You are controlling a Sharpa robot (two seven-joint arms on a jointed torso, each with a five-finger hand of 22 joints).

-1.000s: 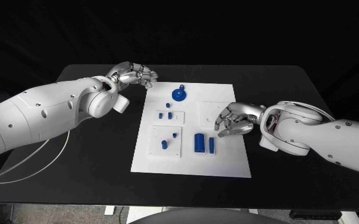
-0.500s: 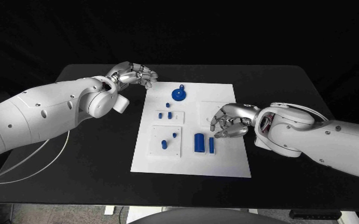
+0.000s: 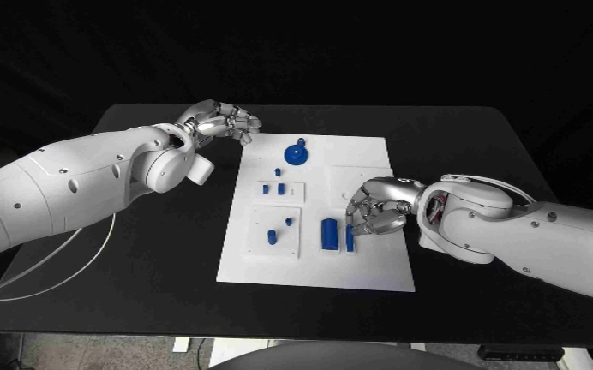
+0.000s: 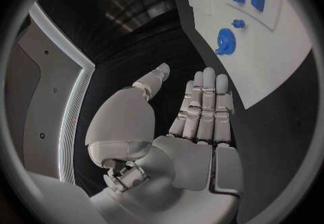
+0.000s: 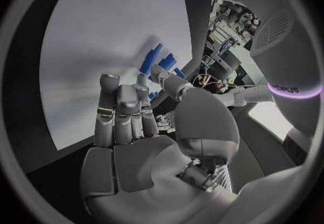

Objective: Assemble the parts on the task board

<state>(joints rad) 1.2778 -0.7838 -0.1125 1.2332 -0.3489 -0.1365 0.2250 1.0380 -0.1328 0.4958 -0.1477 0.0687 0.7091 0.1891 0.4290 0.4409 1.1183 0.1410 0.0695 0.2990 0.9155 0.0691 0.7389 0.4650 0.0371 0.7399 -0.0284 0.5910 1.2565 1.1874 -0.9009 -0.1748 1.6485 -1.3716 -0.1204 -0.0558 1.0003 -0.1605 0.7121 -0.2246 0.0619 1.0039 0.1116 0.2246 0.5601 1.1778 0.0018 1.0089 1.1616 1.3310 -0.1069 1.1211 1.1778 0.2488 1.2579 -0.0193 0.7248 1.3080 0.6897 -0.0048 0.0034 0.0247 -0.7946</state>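
Reaching in from your three o'clock, the right hand point(image 3: 377, 213) sits low over the near right part of the task board point(image 3: 371, 267), its fingers curled toward the two blue bars point(image 3: 336, 235) lying there. You can see its fingertips just beside the thinner bar, but whether they touch or pinch it cannot be told from the head view; the right wrist view shows the fingers point(image 5: 121, 110) bent forward together above the white plate, with blue pieces point(image 5: 156, 61) just past them.

Toward nine o'clock from those bars, a raised white square point(image 3: 274, 233) carries a small blue peg point(image 3: 271, 237) and a smaller blue stud point(image 3: 290, 223). Farther up the board, a smaller white block point(image 3: 280, 191) holds two short blue pieces point(image 3: 273, 189) side by side. Beyond them, near the far edge, a round blue part point(image 3: 296, 155) stands with a small knob at its top.

At your ten o'clock, off the board's far left corner, the left hand point(image 3: 223, 122) hovers above the black table point(image 3: 470, 139), holding nothing. The left wrist view shows its fingers point(image 4: 204, 108) straight and pressed side by side, thumb apart, with the round blue part lying well beyond the fingertips.
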